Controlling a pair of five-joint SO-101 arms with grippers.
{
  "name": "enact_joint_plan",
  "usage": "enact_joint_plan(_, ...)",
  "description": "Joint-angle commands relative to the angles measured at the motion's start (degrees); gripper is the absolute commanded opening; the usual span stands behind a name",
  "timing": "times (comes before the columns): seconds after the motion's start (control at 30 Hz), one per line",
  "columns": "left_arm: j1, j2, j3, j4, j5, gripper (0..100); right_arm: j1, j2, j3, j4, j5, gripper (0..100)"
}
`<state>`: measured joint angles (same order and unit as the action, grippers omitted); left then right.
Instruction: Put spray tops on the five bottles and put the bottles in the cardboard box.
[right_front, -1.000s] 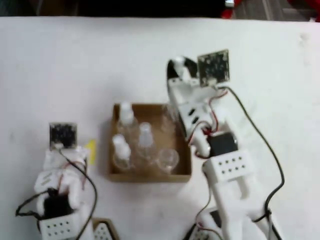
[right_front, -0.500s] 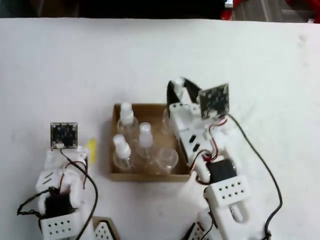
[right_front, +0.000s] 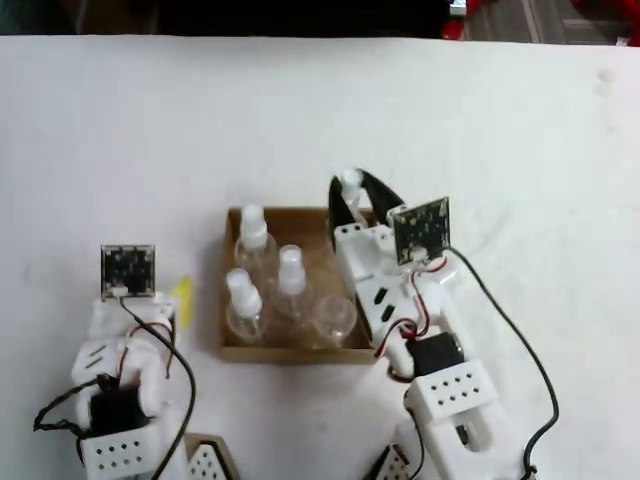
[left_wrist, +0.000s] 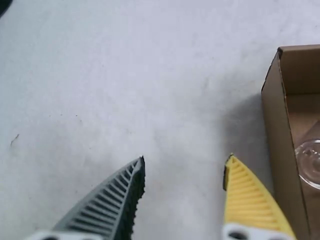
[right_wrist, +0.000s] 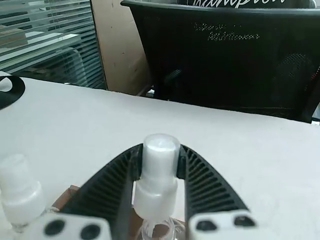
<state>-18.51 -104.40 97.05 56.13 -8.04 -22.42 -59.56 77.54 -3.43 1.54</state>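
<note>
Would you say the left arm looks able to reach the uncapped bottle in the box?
Probably not readily: its open claw sits outside the box, with capped bottles between it and the uncapped bottle.

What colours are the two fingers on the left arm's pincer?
The left pincer has one grey finger and one yellow finger; clearest in the left wrist view.

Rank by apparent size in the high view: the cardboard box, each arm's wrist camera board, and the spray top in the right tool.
1. cardboard box, clearly largest.
2. right arm's camera board and left arm's camera board: they look alike, and their nearness to the camera may differ, so they are not ranked.
3. spray top in the right tool, smallest.
</note>
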Motion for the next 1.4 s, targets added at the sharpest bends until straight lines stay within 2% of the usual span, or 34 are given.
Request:
enact_joint_plan(0.0, -0.5, -0.5, -0.1, 0.4, -0.7, 24, -0.6, -0.8, 0.5, -1.5, 0.8, 1.5)
enact_joint_plan(0.47, -0.5, -0.5, -0.1, 0.4, -0.7, 24, -0.1, -0.6, 1.8, -1.6, 0.8, 1.5)
enact_joint_plan(0.67, -0.5, -0.5, -0.1, 0.4, -0.7, 24, -0.1, -0.8, 5.5, -7.0, 0.9, 1.5)
enact_joint_plan(1.07, -0.5, -0.5, -0.1, 0.4, -0.7, 24, -0.1, -0.7, 6.6, -6.7, 1.0, 1.5)
enact_joint_plan(1.27, -0.5, -0.5, -0.1, 0.4, -0.7, 24, -0.7, -0.4, 7.4, -6.8, 11.1, 1.5)
enact_joint_plan(1.37, -0.5, -0.5, -0.1, 0.4, -0.7, 24, -0.7, -0.4, 7.4, -6.8, 11.3, 1.5)
